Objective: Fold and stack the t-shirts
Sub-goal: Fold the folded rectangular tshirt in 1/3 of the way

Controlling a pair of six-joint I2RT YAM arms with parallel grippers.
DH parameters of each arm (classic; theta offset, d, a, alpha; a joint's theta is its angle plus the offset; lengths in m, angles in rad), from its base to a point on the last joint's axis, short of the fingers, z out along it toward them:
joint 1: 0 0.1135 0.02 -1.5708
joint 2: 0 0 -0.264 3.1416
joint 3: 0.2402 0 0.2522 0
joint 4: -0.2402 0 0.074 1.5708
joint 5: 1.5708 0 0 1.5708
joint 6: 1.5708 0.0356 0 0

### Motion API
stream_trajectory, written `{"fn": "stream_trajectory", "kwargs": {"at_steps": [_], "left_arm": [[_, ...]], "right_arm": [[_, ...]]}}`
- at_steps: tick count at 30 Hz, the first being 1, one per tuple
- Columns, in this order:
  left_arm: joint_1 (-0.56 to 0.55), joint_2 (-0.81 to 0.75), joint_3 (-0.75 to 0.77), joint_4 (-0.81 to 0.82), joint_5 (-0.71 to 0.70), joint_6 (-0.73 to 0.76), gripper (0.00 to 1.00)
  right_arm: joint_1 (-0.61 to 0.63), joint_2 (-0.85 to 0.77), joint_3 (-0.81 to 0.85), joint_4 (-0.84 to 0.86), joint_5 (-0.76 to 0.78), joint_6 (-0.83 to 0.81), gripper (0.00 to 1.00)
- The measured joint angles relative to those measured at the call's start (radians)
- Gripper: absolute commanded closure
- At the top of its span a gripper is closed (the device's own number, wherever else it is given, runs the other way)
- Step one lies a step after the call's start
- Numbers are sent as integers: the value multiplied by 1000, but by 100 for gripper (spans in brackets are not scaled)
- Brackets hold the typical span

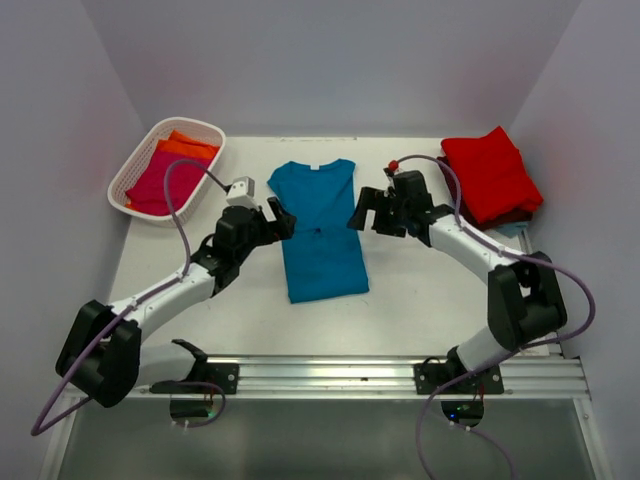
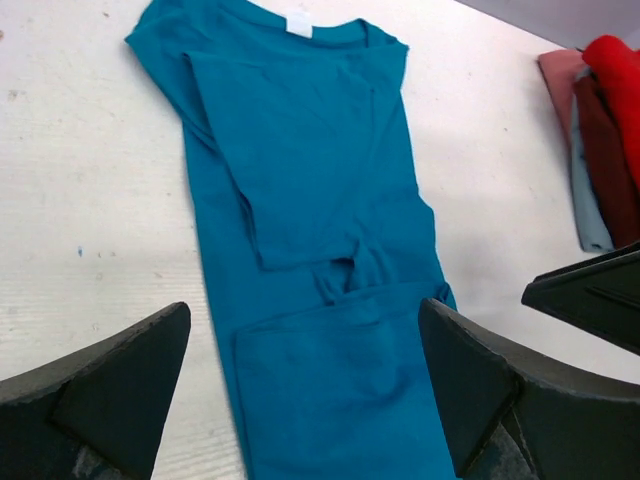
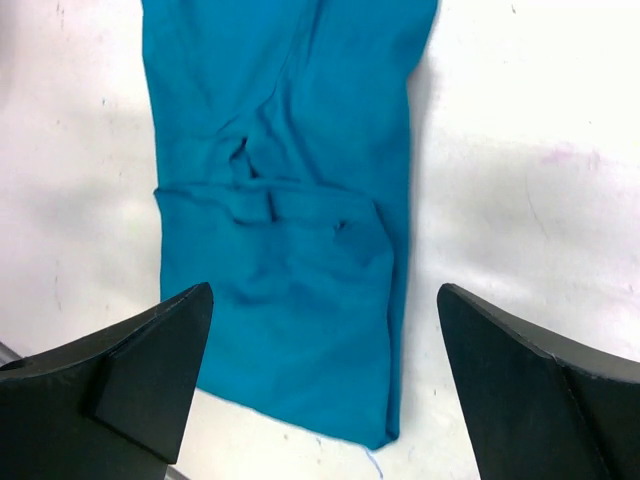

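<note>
1. We are holding our left gripper (image 1: 274,216) wide open, with nothing in it.
2. We are holding our right gripper (image 1: 364,212) wide open too, and it is empty.
3. The teal t-shirt (image 1: 320,235) is lying flat in the middle of the table (image 1: 420,300), between both grippers.
4. The red t-shirt (image 1: 490,175) is sitting on a pile in the far right corner.
5. The basket (image 1: 127,172) is sitting in the far left corner.

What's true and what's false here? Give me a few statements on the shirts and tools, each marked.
The teal shirt lies flat on the table: true.
The left tool grips the teal shirt: false; it is open, holding nothing.
The right tool is shut: false; it is open.
The basket is empty: false; it holds a magenta shirt and an orange shirt.
A red shirt lies at the table's far right: true.
</note>
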Motion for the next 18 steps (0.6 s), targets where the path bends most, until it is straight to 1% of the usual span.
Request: {"fn": "stream_trajectory", "kwargs": {"at_steps": [4, 7, 9, 12, 18], "left_arm": [[-5, -47, -32, -37, 80, 0, 0], [-24, -59, -68, -87, 130, 0, 0], [-45, -79, -114, -115, 167, -1, 0], [-71, -119, -201, -135, 222, -11, 0], [-72, -170, -337, -128, 295, -38, 0]], "right_arm": [[0, -123, -79, -18, 9, -6, 1], [0, -179, -138, -25, 8, -11, 2], [0, -200, -190, -22, -4, -11, 3], [0, -209, -266, -18, -22, -7, 9], [0, -209, -387, 2, -90, 16, 16]]}}
